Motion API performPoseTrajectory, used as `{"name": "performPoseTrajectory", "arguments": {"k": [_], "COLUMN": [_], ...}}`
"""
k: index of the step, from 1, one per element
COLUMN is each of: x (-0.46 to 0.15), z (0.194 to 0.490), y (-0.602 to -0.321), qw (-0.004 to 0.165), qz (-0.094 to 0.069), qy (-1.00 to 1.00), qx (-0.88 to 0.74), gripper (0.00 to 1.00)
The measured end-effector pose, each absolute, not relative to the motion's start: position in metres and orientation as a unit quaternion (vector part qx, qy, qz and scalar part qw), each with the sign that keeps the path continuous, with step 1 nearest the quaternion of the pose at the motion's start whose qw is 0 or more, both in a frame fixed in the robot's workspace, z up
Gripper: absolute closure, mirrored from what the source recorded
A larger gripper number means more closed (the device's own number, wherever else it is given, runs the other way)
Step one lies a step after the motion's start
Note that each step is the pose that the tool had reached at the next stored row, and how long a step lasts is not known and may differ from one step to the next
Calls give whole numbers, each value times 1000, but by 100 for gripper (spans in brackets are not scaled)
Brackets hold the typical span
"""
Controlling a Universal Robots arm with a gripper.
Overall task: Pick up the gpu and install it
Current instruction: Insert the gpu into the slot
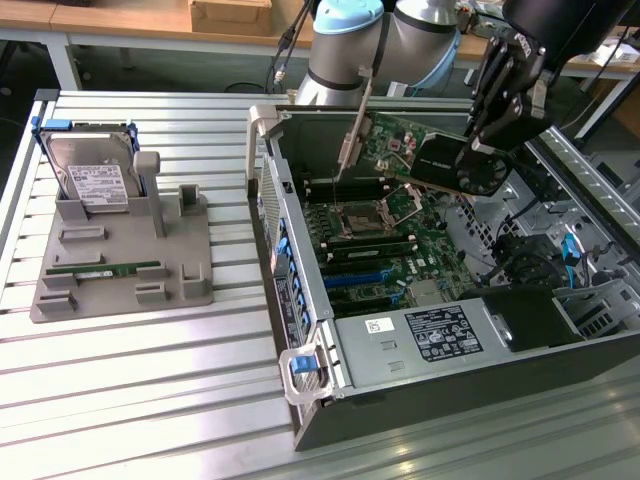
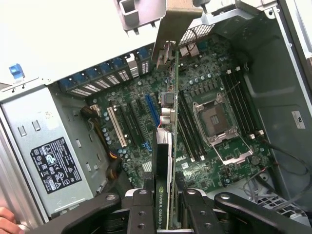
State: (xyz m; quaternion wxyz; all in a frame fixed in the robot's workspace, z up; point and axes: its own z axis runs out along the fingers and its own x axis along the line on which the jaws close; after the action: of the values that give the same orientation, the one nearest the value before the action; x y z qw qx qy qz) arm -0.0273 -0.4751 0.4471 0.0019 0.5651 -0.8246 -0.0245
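The gpu (image 1: 440,162) hangs tilted in the air above the motherboard (image 1: 400,245) of the open computer case (image 1: 310,330), with its black cooler face toward the exterior view's right. Its silver end bracket (image 1: 352,140) points down toward the case's rear wall. My gripper (image 1: 497,125) is shut on the card's far end. In the wrist view the gpu (image 2: 163,161) appears edge-on between my fingers (image 2: 141,209), and the bracket (image 2: 175,19) reaches over the slot openings. Below the card lie a blue expansion slot (image 2: 152,109) and a white one (image 2: 116,126).
A grey fixture (image 1: 120,290) on the slatted table holds a silver hard drive (image 1: 95,180) and a green memory stick (image 1: 105,270). Inside the case are the CPU socket (image 1: 360,220), the power supply (image 1: 440,335) and cables (image 1: 530,250). A fingertip (image 2: 7,219) shows beside the case.
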Motion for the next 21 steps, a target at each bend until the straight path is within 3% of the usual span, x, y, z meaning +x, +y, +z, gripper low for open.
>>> {"name": "performPoseTrajectory", "arguments": {"k": [21], "x": [-27], "z": [447], "y": [-475], "qw": [4], "qz": [-24], "qy": [-770], "qx": [638], "gripper": [73]}}
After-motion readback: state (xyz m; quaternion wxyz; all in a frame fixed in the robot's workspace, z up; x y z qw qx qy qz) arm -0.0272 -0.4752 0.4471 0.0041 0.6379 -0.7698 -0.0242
